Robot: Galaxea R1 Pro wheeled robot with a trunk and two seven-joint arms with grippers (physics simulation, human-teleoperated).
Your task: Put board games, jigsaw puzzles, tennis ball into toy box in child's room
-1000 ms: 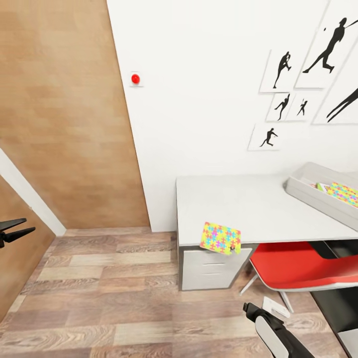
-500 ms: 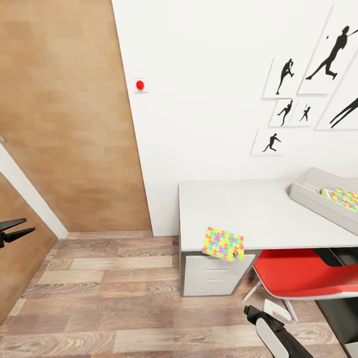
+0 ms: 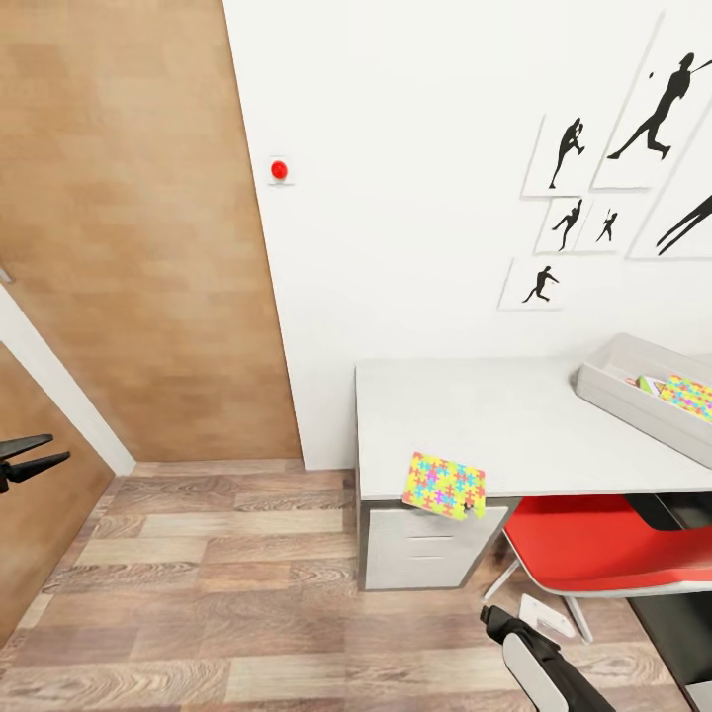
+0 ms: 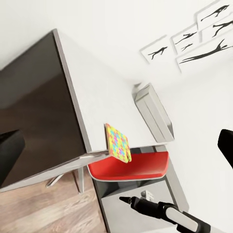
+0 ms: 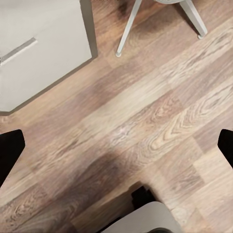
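Head view: 1 jigsaw puzzle [image 3: 443, 484] is seen overhanging the desk [image 3: 494, 420] edge (a nudge could drop it); another lies in the toy box [image 3: 633, 396]. Both grippers are empty, jaws spread.

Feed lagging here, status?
Both tools open, empty. Jigsaw puzzle overhangs table edge; another in toy box. Red chair fronts table.

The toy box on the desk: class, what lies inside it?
Inside the toy box, a multicoloured jigsaw puzzle lies on top, with the edge of a green-and-white board game showing beside it. The near wall hides the floor of the tub, and the picture's edge cuts off the rest.
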